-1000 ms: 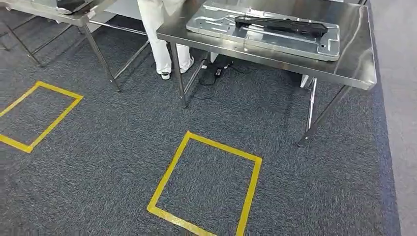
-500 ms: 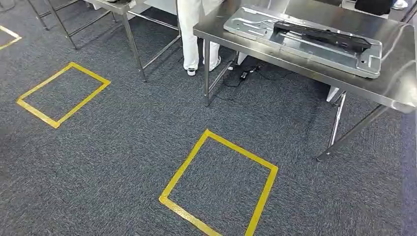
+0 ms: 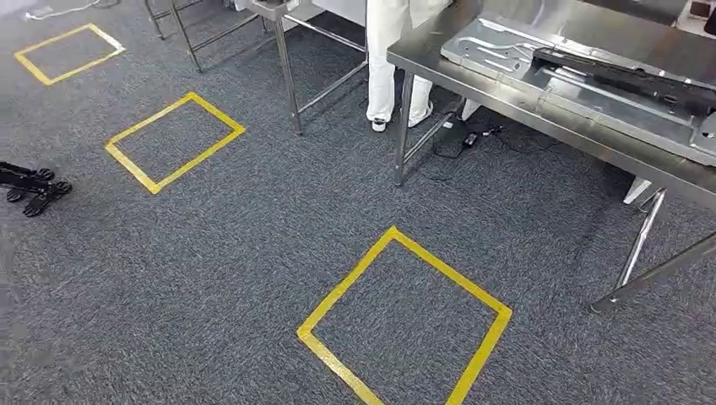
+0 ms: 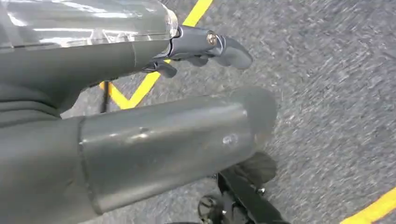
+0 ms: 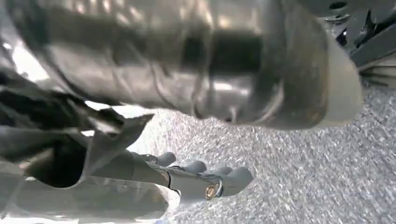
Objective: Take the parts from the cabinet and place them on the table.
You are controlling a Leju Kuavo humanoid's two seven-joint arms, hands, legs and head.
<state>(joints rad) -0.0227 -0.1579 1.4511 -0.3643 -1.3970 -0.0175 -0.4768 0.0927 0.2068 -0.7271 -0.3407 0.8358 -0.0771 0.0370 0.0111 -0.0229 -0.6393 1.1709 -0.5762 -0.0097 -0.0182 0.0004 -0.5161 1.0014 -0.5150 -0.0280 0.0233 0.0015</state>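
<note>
The head view looks down from high onto grey speckled carpet [image 3: 211, 253] and yellow tape squares [image 3: 404, 321]; both wrist views sit close above that same carpet, beside each hanging hand.

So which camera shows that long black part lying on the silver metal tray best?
The head view: the long black part lies plainly on the silver metal tray on the steel table. Both wrist views face the grey carpet, so neither helps with it.

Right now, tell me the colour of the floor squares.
Yellow tape squares on grey carpet, clearest in the head view.
</note>
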